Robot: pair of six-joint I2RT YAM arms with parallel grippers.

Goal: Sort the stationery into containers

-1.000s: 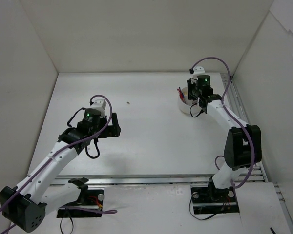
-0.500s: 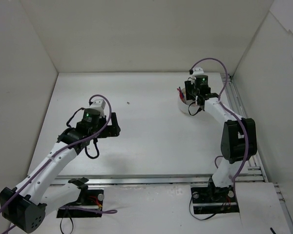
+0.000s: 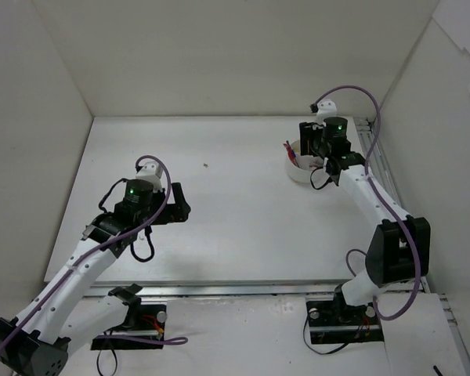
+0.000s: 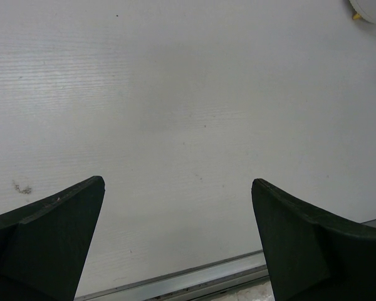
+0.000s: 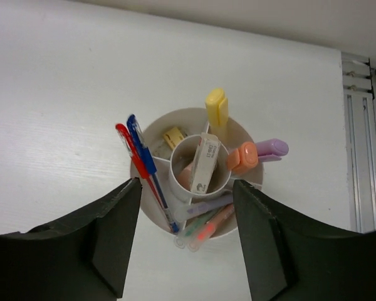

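Both claws were empty. The right gripper (image 5: 187,188) hung straight over the round white divided holder (image 5: 182,116), its fingers parted with nothing between them. The holder lay directly beneath, centred in the gap, at the far right of the table (image 3: 243,204).

Its contents mostly stood on end. A red pen (image 5: 133,160) and a blue pen (image 5: 147,160) leaned out over the left rim, and a yellow highlighter (image 5: 216,105) stood at the far side. An orange highlighter (image 5: 241,157) and a purple highlighter (image 5: 271,148) tipped right. A white eraser (image 5: 205,164) stood upright in the middle cup (image 5: 175,179), with a small tan block (image 5: 173,136) beside it.

The left gripper (image 4: 178,238) was spread wide over bare table, well apart from the holder.

No loose stationery showed in any view, so sorting looked finished or nearly so. The right arm was plainly the nearer, and a straight lift would likely clear the leaning pens.
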